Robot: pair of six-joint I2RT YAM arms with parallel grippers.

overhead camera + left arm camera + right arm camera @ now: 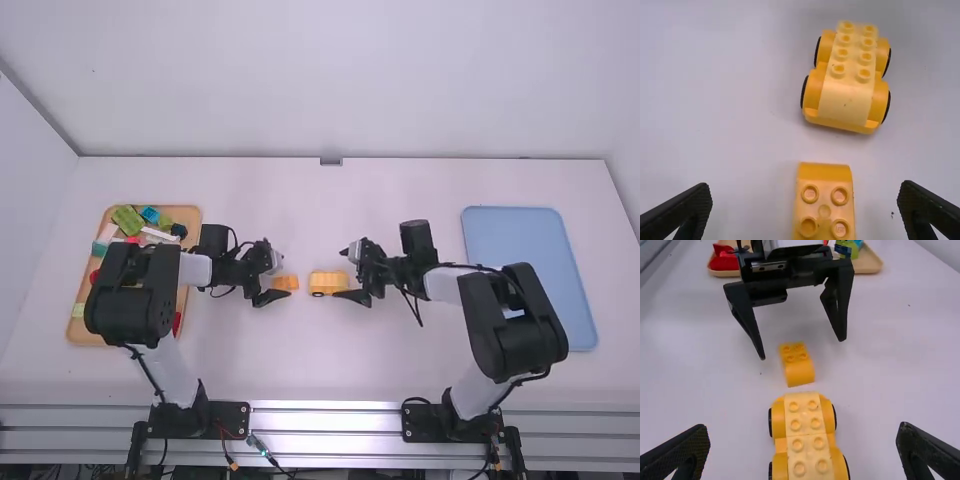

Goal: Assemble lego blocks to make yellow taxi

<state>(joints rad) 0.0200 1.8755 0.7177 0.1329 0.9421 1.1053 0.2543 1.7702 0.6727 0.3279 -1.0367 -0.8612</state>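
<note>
Apparently partway: wheeled yellow base upright on table, studs uncovered; smaller curved block loose near it, likely next to mount. Left gripper, right gripper wide, empty.

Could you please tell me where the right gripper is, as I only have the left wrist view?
Observer: The right gripper is open, at the end of the wheeled base away from your small block.
Operator: Thank you. Are there any other blocks about?
Observer: Yes, a tan tray by the left arm holds more, including a green block.
Operator: And over by the right arm?
Observer: A blue tray, partly hidden by that arm.
</note>
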